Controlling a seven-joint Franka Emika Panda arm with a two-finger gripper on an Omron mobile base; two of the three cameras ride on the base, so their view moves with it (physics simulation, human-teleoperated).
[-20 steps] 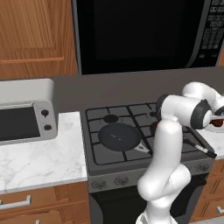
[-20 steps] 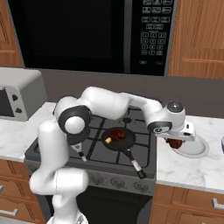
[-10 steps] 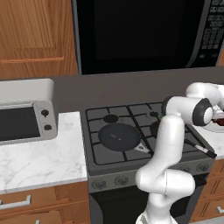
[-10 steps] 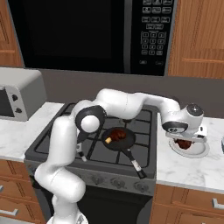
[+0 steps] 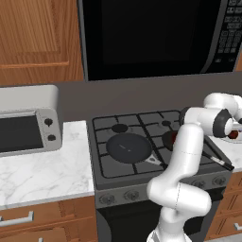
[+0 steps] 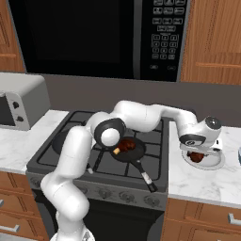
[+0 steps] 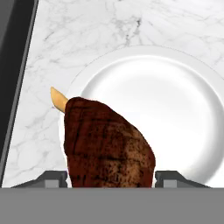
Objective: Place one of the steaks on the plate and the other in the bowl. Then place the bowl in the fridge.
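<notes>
- Gripper [image 6: 200,154] hangs over the plate [image 6: 212,163], which sits on the marble table right of the stove.
- One steak [image 7: 107,144] sits between the jaws in the hand view, above the plate's near left rim; whether the jaws clamp it or have just let go, I cannot tell.
- Second steak [image 6: 126,145] lies in the black pan [image 6: 134,155] on the stove.
- Risk: the steak sits off-centre toward the rim; released here, it could tip over the edge onto the table.
- Risk: lifting away with meat stuck to a jaw would drag it off.
</notes>
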